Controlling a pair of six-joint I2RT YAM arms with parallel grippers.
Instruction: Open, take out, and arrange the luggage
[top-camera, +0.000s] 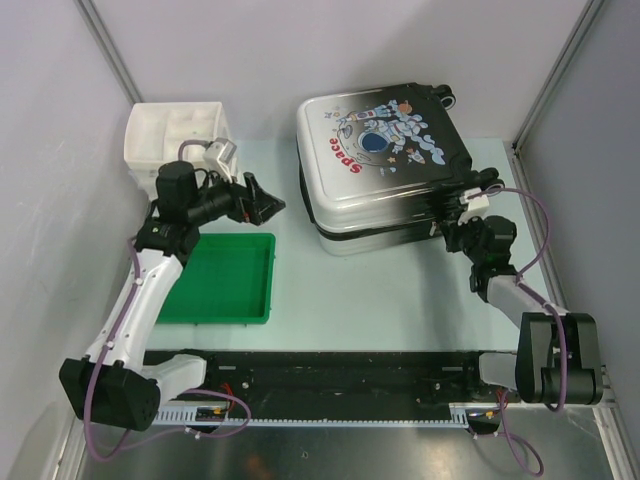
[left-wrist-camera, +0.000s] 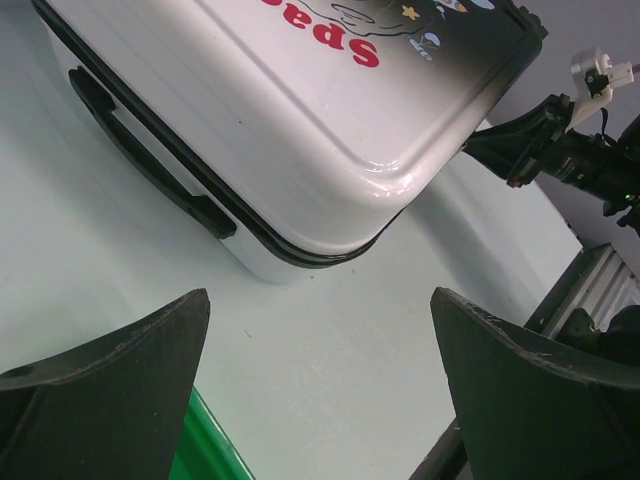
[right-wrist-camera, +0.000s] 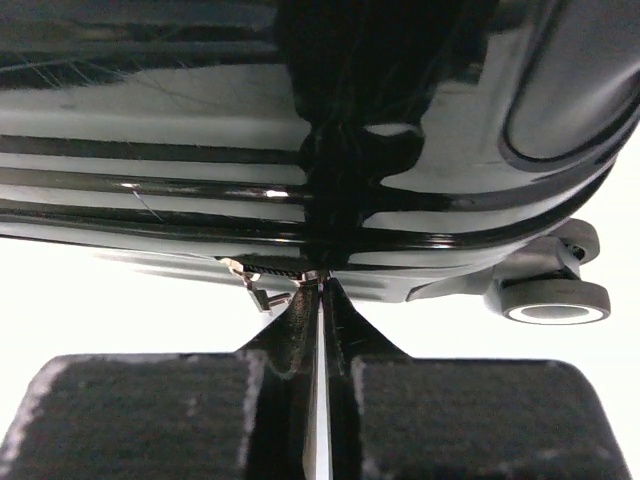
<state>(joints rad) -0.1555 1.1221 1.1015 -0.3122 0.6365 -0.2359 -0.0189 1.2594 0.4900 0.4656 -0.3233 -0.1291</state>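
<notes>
Right gripper (right-wrist-camera: 320, 285) is pinched shut at the zipper seam of the closed Space suitcase (top-camera: 385, 165), lying flat on the far table (top-camera: 400, 290), probably seeking the zipper pull (right-wrist-camera: 255, 290). Left gripper (left-wrist-camera: 320, 295) hovers nearby, wide open and empty.

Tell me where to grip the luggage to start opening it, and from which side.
Pinch the metal zipper pull on the luggage seam, coming in level from the right arm's side. The tab sticks out of the dark groove between the two shells, thin enough for fingertips. The right gripper is shut beside it.
</notes>
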